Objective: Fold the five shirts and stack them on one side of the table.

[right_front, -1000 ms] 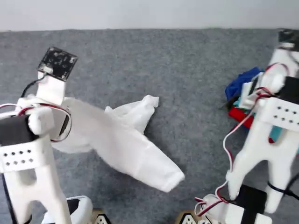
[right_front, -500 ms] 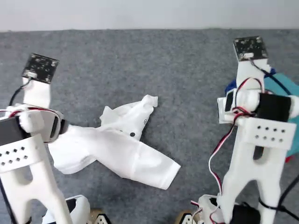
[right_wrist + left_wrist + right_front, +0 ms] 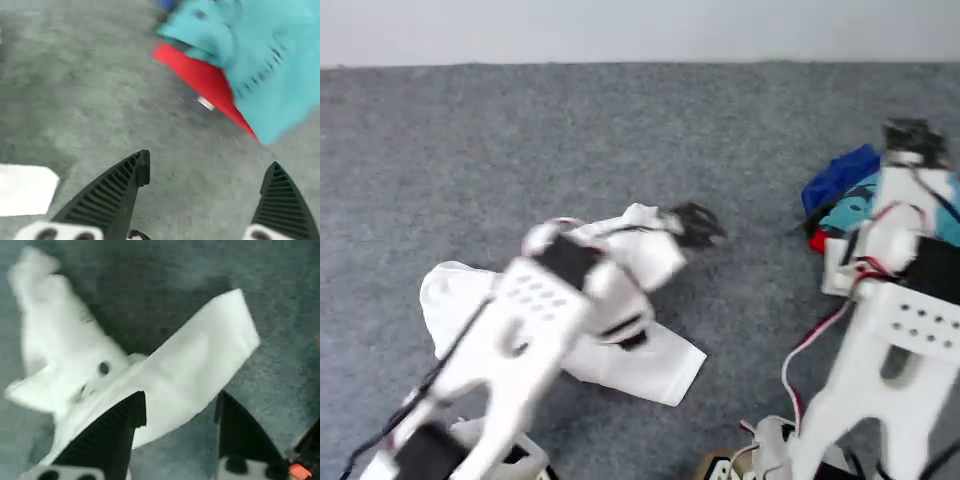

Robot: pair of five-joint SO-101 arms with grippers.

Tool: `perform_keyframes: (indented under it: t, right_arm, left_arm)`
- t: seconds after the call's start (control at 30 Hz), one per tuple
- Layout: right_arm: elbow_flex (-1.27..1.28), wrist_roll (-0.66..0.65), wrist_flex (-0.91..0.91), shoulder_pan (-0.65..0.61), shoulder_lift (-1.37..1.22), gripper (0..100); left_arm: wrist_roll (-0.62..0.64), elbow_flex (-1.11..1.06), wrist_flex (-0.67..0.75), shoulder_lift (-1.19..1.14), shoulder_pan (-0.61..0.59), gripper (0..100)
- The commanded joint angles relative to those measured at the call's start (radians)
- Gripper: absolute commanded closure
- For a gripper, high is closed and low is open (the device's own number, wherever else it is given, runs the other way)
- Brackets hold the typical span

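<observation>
From the high view, the white shirt [image 3: 655,365] lay crumpled on the grey counter [image 3: 520,130], left of centre and toward the near edge. One bunched end sat out to the left, and a flatter, squared end pointed right. My left arm [image 3: 540,310] leaned across the middle of it and covered much of the cloth. At the far right sat a loose heap: a blue shirt [image 3: 840,175] farthest back, a teal shirt [image 3: 855,212] beside it, and a red shirt [image 3: 817,241] showing at the heap's left edge. My right arm [image 3: 895,330] stood just near of that heap, well apart from the white shirt.

In the left wrist view, the left pincer [image 3: 182,400] was released, its fingers partly spread above the white shirt [image 3: 190,365]. The shirt's flat rectangular end ran out past the fingers over the counter [image 3: 280,295]. A small dark round spot [image 3: 103,368] showed on the rumpled part. I could not tell whether either finger touched the cloth.

In the right wrist view, the right pincer [image 3: 210,160] was also released, its fingers far apart over bare counter [image 3: 75,85]. Beyond it the teal shirt [image 3: 250,55] lay on top of the red shirt [image 3: 200,75], with a sliver of the blue shirt [image 3: 167,4] at the heap's far side. Neither finger touched the heap.
</observation>
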State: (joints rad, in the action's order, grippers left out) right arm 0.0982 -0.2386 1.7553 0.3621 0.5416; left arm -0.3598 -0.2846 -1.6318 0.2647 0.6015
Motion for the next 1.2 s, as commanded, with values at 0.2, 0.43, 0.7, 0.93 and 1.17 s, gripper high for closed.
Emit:
perform_keyframes:
  t: [0.2,0.43,0.7,0.93,1.17]
  right_arm:
    - [0.149,-0.101,0.036,0.137,0.082,64.5]
    - [0.161,-0.101,0.018,0.160,0.137,64.5]
    - [0.161,-0.101,0.018,0.160,0.143,64.5]
    - [0.161,-0.101,0.018,0.160,0.145,64.5]
    - [0.161,-0.101,0.018,0.160,0.145,64.5]
  left_arm:
    - [-0.086,0.475,-0.103,-0.549,0.183,77]
    - [-0.097,0.705,-0.123,-0.835,0.187,77]
    - [-0.103,0.699,-0.123,-0.876,0.192,78]
    - [-0.107,0.653,-0.120,-0.931,0.204,81]
    - [-0.152,0.654,-0.120,-1.019,0.209,90]
